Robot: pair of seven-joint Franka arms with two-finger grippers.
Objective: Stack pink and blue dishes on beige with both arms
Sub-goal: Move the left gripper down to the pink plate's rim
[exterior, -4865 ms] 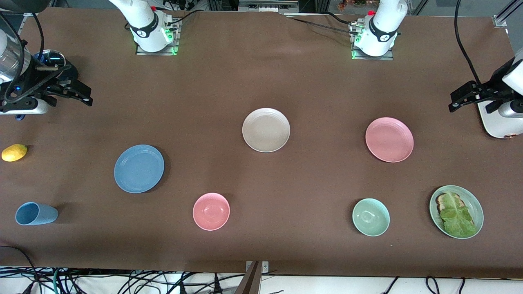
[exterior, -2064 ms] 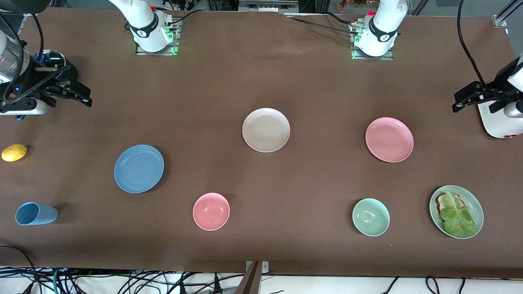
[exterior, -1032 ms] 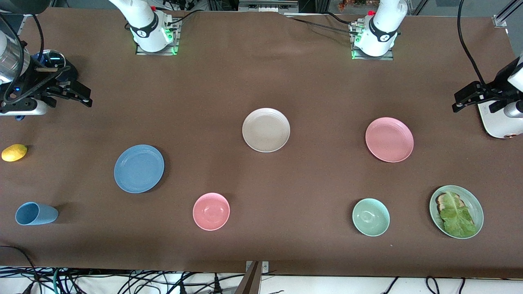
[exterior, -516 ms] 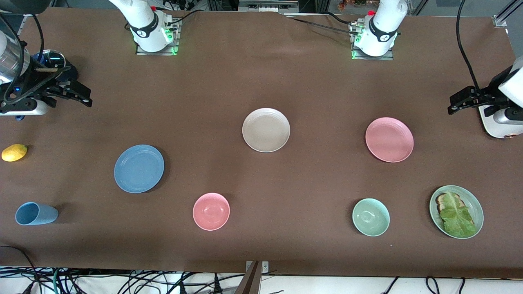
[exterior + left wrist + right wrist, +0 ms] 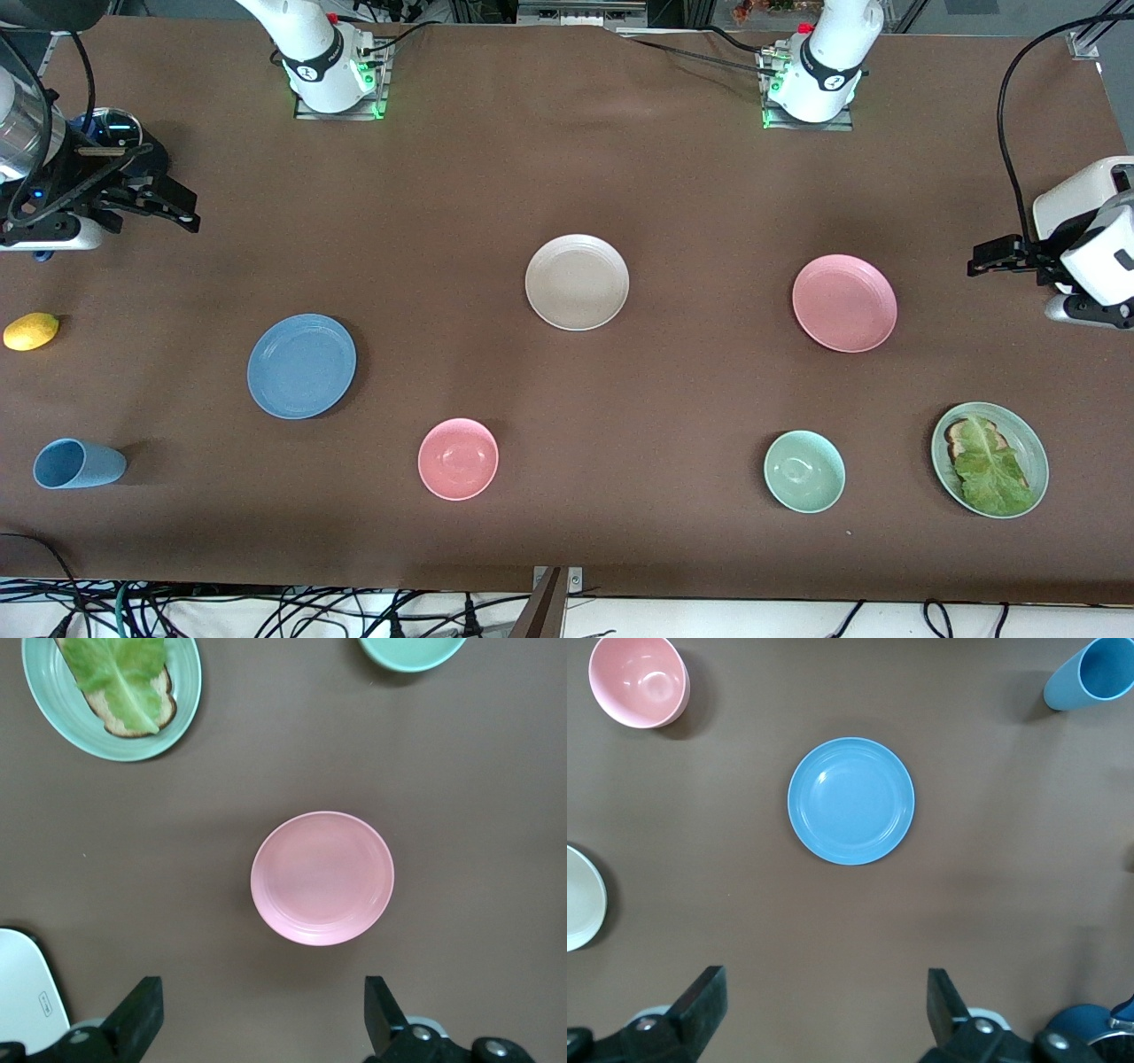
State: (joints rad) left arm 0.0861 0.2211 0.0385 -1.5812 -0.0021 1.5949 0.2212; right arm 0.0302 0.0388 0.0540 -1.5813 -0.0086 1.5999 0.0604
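The beige plate (image 5: pixel 577 282) lies mid-table, empty. The pink plate (image 5: pixel 844 303) lies toward the left arm's end and the blue plate (image 5: pixel 301 365) toward the right arm's end, both flat on the cloth. My left gripper (image 5: pixel 994 253) hovers open over the table's end beside the pink plate, apart from it. In the left wrist view the pink plate (image 5: pixel 322 878) shows ahead of the open left gripper (image 5: pixel 263 999). My right gripper (image 5: pixel 173 206) hangs open at the other end. The blue plate (image 5: pixel 850 801) lies ahead of that gripper (image 5: pixel 824 988) in the right wrist view.
Nearer the front camera stand a pink bowl (image 5: pixel 458 458), a pale green bowl (image 5: pixel 804 470) and a green plate (image 5: pixel 1036 456) with toast and lettuce. A light-blue cup (image 5: pixel 78 463) lies on its side and a lemon (image 5: pixel 31 330) sits at the right arm's end.
The left arm's wrist has turned and its gripper has shifted a little toward the pink plate. The right arm and all dishes have stayed put.
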